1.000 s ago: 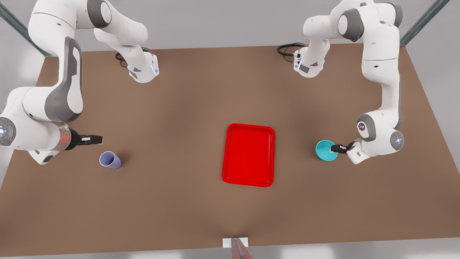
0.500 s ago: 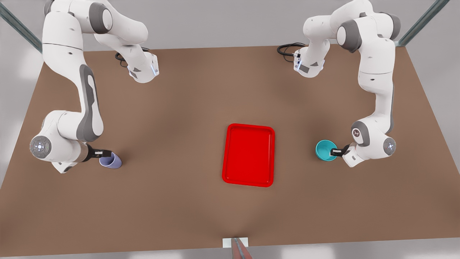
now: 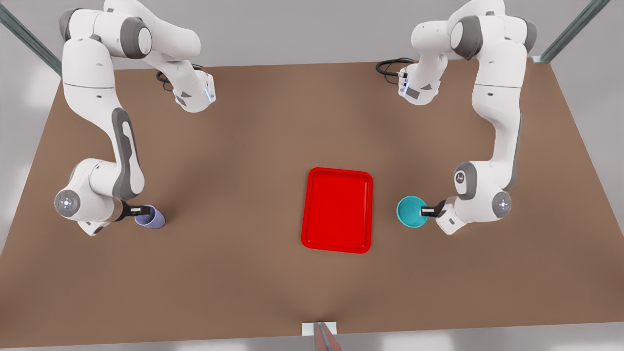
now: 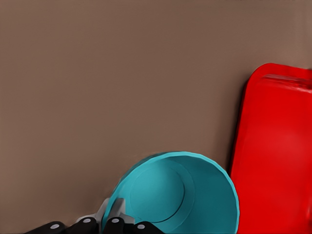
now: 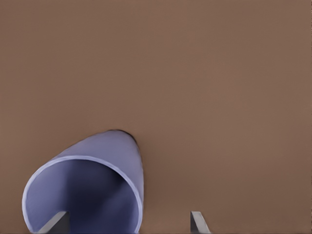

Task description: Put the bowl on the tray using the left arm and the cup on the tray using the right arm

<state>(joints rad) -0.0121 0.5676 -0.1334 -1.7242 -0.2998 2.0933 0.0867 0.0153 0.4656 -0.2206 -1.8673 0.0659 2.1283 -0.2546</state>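
Brown table (image 3: 243, 273) (grey room) bears red tray (image 3: 337, 210).

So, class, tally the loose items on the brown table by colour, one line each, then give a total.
Teal: 1, the bowl
Lavender: 1, the cup
Red: 1, the tray
Total: 3
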